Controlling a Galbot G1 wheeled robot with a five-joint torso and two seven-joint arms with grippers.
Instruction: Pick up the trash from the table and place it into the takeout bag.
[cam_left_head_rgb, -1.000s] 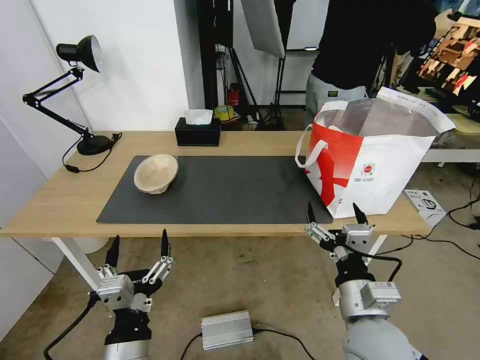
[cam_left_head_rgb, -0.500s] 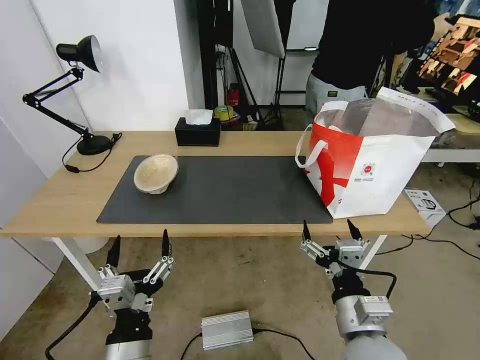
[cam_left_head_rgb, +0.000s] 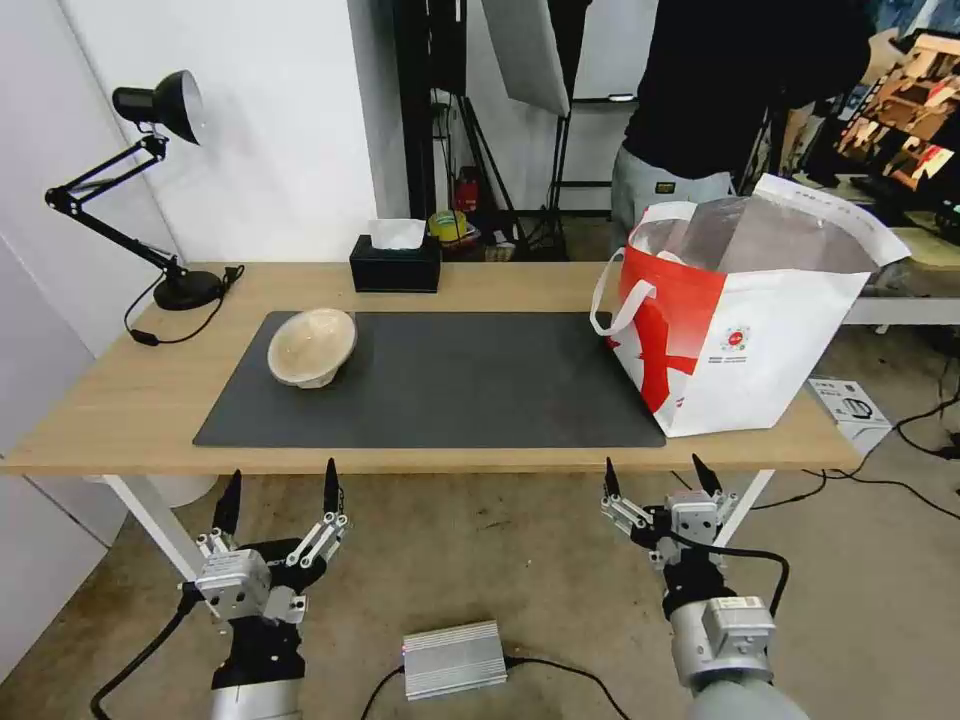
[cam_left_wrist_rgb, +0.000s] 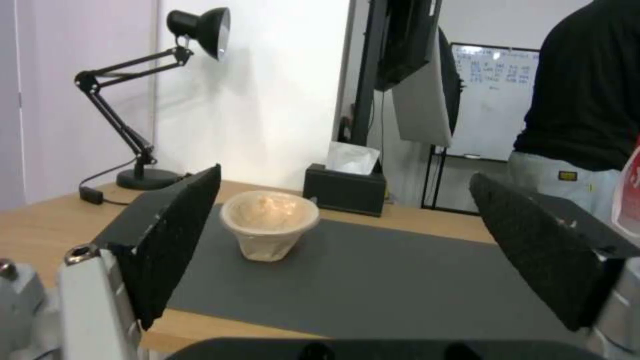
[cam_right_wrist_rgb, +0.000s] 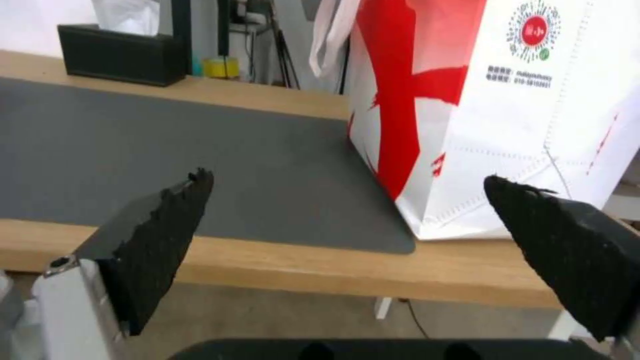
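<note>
Our right pincer (cam_left_head_rgb: 656, 480) has lowered in front of the surface (cam_left_head_rgb: 120, 400) edge, away from the takeout bag (cam_left_head_rgb: 745, 345), fingers spread wide. Left pincer (cam_left_head_rgb: 277, 495) hangs open too, unmoved. Tan pulp bowl (cam_left_head_rgb: 311, 346) sits left of the bag.

Long light-wood table (cam_left_head_rgb: 120, 405) on white legs (cam_left_head_rgb: 150, 520). Large dark grey mat (cam_left_head_rgb: 450, 385) across its middle, front edge close to the near rim. On the mat's left end, tan bowl (cam_left_head_rgb: 311, 346), upright, mouth facing up. At the right end, takeout bag (cam_left_head_rgb: 750, 325) upright, mouth open, base partly on the mat's right edge and partly on bare wood, near the front right corner. Along the back edge, black tissue box (cam_left_head_rgb: 395, 263), just behind the mat. At the far left corner, lamp (cam_left_head_rgb: 165, 200) base on bare wood, cord (cam_left_head_rgb: 180, 325) trailing beside it.
</note>
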